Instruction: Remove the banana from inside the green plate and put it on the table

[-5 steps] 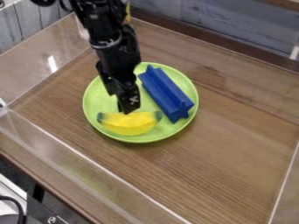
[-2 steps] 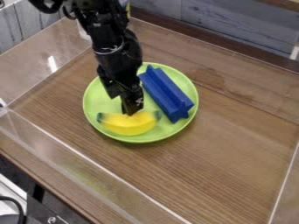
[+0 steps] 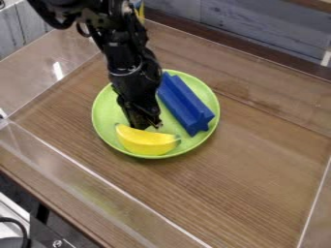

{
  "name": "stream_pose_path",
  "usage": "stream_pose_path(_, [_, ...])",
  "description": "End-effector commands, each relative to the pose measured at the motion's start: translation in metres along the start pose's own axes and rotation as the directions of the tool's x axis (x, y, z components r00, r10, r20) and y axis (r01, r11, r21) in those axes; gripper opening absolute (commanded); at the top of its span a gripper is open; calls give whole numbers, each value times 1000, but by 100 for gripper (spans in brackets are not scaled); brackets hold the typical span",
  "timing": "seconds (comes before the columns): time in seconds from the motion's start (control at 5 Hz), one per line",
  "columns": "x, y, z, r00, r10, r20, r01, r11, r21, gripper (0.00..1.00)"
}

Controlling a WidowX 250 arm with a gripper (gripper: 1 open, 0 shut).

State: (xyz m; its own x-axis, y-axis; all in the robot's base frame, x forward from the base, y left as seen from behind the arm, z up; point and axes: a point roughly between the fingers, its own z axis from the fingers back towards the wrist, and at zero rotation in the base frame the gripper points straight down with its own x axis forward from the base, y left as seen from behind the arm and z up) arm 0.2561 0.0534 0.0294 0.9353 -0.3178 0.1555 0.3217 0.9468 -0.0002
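black tool (image 3: 142,122) points straight down at the middle of the frame, its jaws now pinched together at the upper edge of the banana (image 3: 146,140), where a second ago the tool already stood. whether they truly hold the fruit or only press on it cannot be told from this view. that closing likely means the grasp step is done, with the lift and the carry out of the plate yet to come. the banana lies inside the green plate (image 3: 114,100), toward its lower rim, not raised. beside it, on the right half of the same plate, rests a long blue block (image 3: 184,101), just beside the tool. the plate sits left of centre on the brown table (image 3: 246,184), which has bare wood to the right and below.
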Motion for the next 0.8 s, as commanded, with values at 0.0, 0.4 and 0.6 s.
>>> stream_pose_path(0.0, [10,5,1,1000,-4,29,4,1000,15,0])
stream_pose_path(0.4, [14,2,7,997,70,27,-70,997,15,0])
stream_pose_path(0.6, [11,-5,24,998,64,24,-64,998,10,0])
